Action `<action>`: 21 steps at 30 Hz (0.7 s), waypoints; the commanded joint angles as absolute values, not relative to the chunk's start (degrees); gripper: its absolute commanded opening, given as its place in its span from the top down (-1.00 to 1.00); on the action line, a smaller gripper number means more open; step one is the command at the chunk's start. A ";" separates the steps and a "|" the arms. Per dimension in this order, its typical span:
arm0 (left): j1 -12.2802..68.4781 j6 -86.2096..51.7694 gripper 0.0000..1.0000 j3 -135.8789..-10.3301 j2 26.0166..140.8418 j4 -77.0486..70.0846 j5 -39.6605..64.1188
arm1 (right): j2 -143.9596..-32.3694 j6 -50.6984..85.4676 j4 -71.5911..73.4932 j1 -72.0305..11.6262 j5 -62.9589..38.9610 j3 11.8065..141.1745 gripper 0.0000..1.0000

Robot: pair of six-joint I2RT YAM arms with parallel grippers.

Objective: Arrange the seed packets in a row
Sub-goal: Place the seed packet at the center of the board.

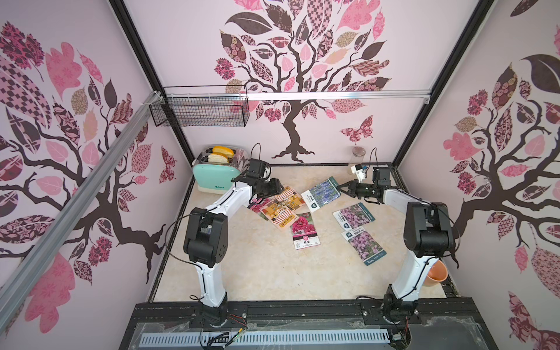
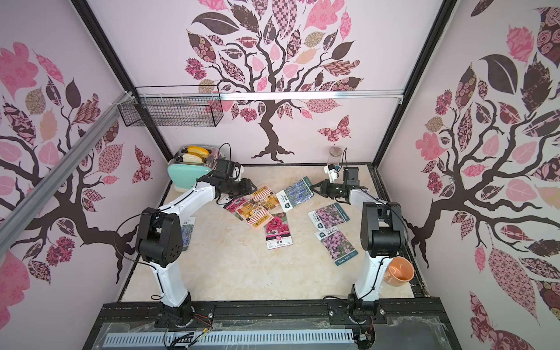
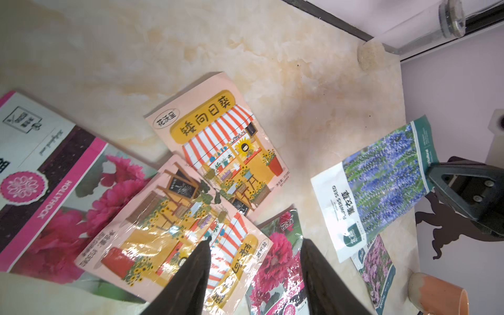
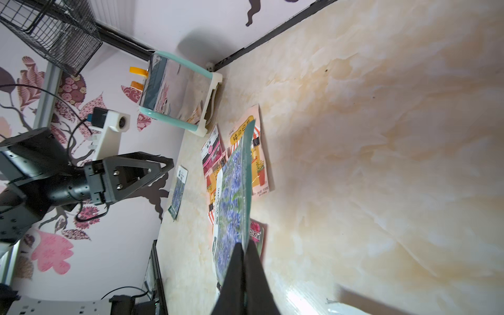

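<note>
Toaster [image 1: 212, 178] and jar [image 1: 358, 156] stand at the back.

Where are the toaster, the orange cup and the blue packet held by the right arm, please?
toaster [image 1: 212, 179]: in a top view, on its mint front face.
cup [image 2: 397, 281]: in a top view, on its outer wall.
blue packet [image 1: 323, 194]: in a top view, on the lavender picture.
</note>
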State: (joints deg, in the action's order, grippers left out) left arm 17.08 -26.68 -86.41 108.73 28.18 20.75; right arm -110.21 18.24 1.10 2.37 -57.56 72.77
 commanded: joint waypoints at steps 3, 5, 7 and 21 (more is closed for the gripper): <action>17.32 -26.58 -0.11 -85.34 107.82 23.92 23.45 | -109.09 14.86 1.08 1.41 -61.61 74.13 1.00; 17.31 -27.00 -0.11 -85.64 108.54 23.39 24.58 | -109.29 15.36 1.35 1.24 -60.92 73.87 1.00; 17.27 -28.36 -0.10 -85.59 108.80 23.05 25.13 | -108.60 19.82 7.02 1.23 -59.25 71.59 1.00; 24.14 -51.60 -0.11 -69.62 100.95 5.16 23.28 | -103.96 57.04 36.12 -8.26 -33.73 57.10 1.00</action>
State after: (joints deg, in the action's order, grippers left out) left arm 21.37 -46.92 -69.58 104.66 10.55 25.15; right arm -107.68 50.65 33.61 -5.41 -42.00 56.45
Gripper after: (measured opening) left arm 0.556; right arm 0.049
